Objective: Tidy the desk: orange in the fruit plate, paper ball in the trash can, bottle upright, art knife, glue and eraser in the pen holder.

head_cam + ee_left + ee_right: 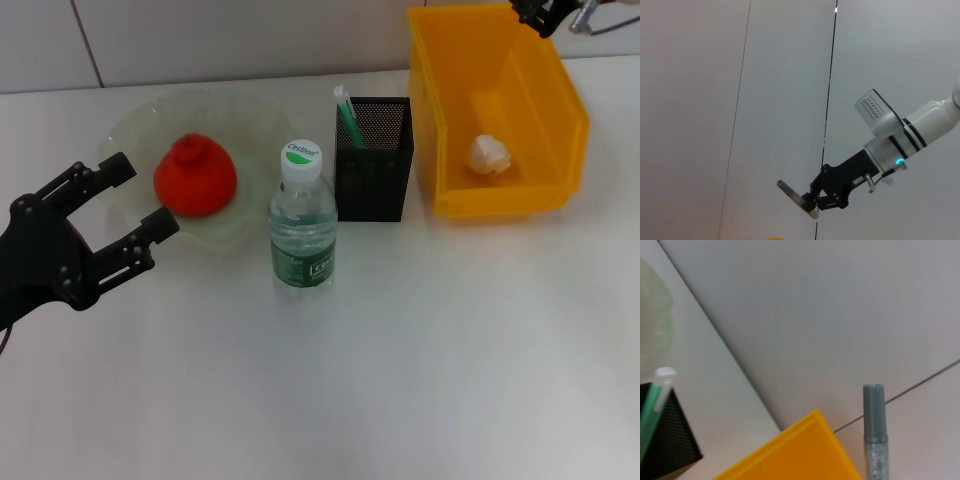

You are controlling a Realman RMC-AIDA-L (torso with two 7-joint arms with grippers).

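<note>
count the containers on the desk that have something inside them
3: the pale-green scalloped fruit plate at left holds the orange, the black mesh pen holder mid-desk a green pen, the yellow bin at right a paper ball.

The left gripper (128, 205) is raised at the near left of the desk, its black fingers spread wide apart. The right gripper (812, 202) is raised at the far right, fingers pinched on a thin grey stick (797, 199).
</note>
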